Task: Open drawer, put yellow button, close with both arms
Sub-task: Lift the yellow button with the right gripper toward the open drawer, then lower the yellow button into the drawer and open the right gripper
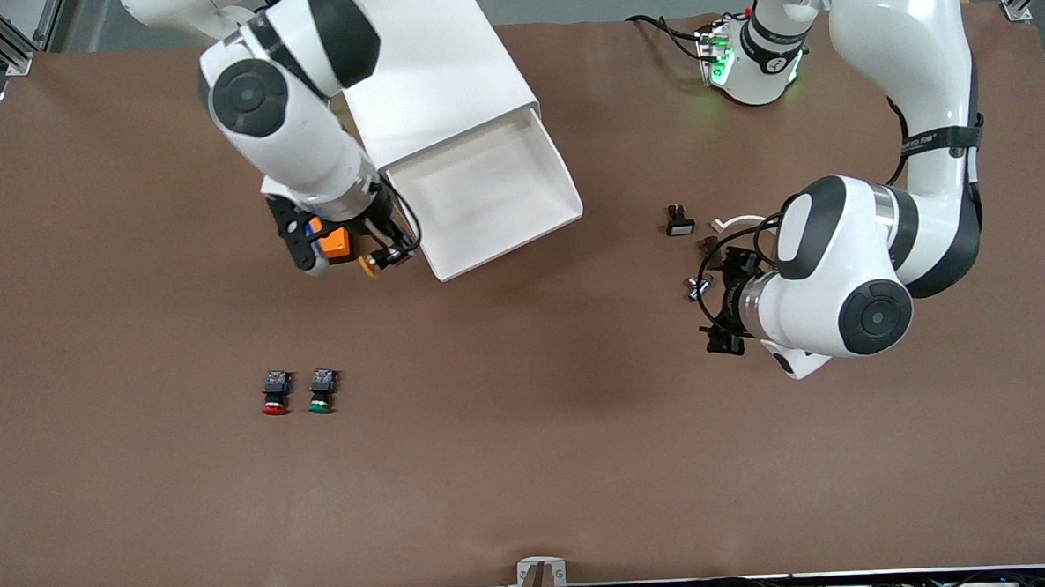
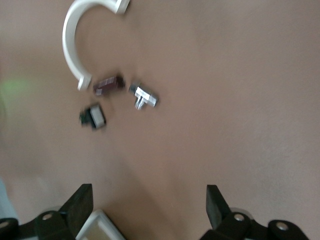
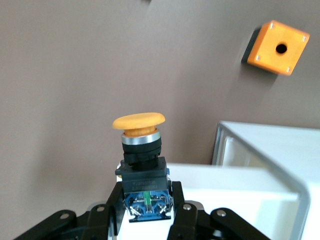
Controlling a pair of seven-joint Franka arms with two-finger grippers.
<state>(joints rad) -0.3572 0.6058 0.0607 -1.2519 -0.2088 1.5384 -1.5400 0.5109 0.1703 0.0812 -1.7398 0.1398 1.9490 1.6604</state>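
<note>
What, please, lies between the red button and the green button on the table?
Nothing: the front view shows a bare strip of table between the red button and green button.

- Two glossy white arms (image 1: 873, 252), black joint bands, round black caps.
- Black cable clipped along left arm.
- Small black grippers (image 1: 724, 307).
</note>
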